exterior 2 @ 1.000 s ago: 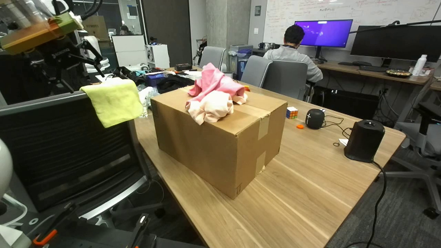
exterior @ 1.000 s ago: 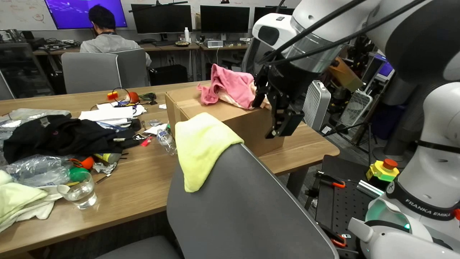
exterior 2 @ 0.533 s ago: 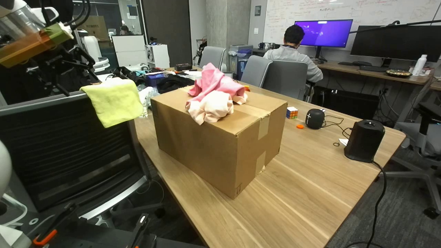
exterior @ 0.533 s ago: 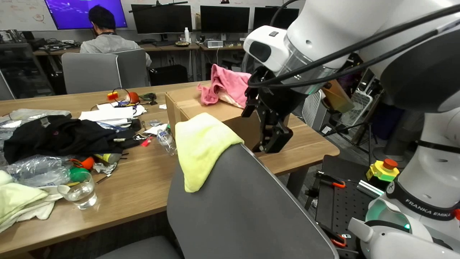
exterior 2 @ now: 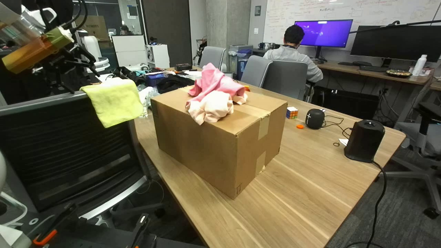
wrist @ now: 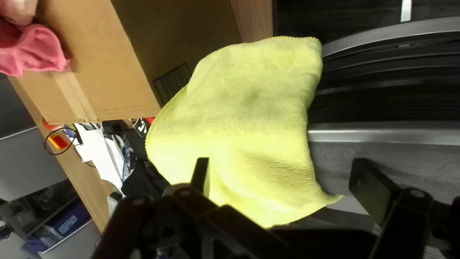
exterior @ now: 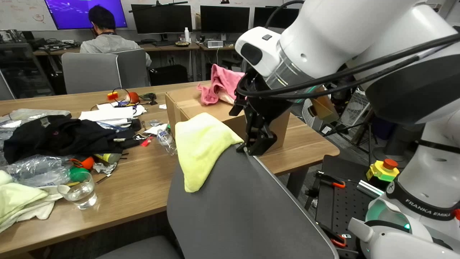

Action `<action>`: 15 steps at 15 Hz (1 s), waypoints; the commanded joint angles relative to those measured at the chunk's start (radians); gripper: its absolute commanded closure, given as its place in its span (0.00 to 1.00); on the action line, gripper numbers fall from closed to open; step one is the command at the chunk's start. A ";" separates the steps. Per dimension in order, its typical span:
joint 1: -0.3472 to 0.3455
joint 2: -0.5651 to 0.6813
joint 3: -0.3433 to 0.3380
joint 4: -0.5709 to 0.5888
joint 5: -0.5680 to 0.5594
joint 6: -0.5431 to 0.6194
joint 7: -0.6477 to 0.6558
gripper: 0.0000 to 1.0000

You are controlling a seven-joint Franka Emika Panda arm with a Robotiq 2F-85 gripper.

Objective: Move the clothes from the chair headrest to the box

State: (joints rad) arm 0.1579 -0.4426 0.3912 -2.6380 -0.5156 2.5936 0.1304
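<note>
A yellow cloth (exterior: 205,151) hangs over the top edge of the grey chair back (exterior: 244,205); both also show in an exterior view, the cloth (exterior 2: 115,103) and the chair (exterior 2: 58,137). My gripper (wrist: 282,173) is open and empty. In the wrist view the cloth (wrist: 251,100) lies beyond the gap, the left finger in front of it, the right finger past its edge over the chair. I cannot tell whether a finger touches it. The closed cardboard box (exterior 2: 196,155) stands on the table beside the chair. A pink and peach cloth (exterior 2: 217,82) lies on its top.
The wooden table (exterior: 151,187) carries a black garment (exterior: 61,138), a plastic bottle (exterior: 166,140) and a glass of water (exterior: 81,192) beside the chair. Speakers (exterior 2: 365,141) and a puzzle cube (exterior 2: 291,112) stand past the box. A person (exterior: 107,36) sits behind.
My open gripper has moved left and down in an exterior view, closer to the chair's top edge and the yellow cloth. The cloths, box and chair have not moved.
</note>
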 commanded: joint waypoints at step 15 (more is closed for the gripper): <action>-0.133 0.104 0.107 0.033 -0.202 0.085 0.218 0.06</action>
State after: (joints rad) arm 0.0676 -0.3827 0.4716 -2.6320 -0.6625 2.6577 0.3007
